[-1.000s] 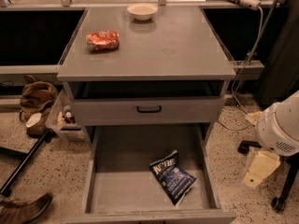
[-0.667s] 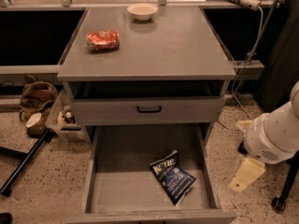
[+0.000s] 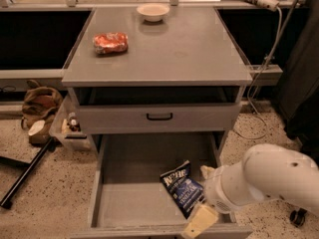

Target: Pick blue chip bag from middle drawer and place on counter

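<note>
The gripper (image 3: 200,198), which hung outside the cabinet's right side a moment ago, has come in over the front right corner of the open middle drawer (image 3: 130,203). Its two pale fingers stand apart, just beside the right edge of the blue chip bag (image 3: 181,188). The bag lies flat on the drawer floor (alone in there), while the counter (image 3: 189,49) carries a red snack bag (image 3: 110,43) and a white bowl (image 3: 153,11).
</note>
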`<action>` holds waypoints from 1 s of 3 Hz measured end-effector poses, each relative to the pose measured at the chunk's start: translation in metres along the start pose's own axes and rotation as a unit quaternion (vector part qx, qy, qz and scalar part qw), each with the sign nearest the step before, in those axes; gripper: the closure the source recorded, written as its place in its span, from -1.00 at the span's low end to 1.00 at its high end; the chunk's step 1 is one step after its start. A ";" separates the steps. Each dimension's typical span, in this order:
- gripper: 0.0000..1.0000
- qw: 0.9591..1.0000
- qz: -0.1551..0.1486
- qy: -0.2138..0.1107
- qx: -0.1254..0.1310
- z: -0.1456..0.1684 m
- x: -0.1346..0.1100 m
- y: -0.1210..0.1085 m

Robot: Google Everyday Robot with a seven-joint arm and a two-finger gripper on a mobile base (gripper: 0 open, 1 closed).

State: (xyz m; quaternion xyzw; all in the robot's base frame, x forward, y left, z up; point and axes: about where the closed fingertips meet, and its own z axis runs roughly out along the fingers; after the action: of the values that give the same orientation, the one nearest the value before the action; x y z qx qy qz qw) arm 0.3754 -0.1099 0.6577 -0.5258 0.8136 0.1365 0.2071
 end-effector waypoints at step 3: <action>-1.00 0.999 -0.002 -0.023 0.026 0.015 -0.016 -0.012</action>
State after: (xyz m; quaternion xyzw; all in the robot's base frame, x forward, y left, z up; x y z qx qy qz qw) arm 0.3951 -0.0955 0.6526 -0.5185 0.8108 0.1269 0.2402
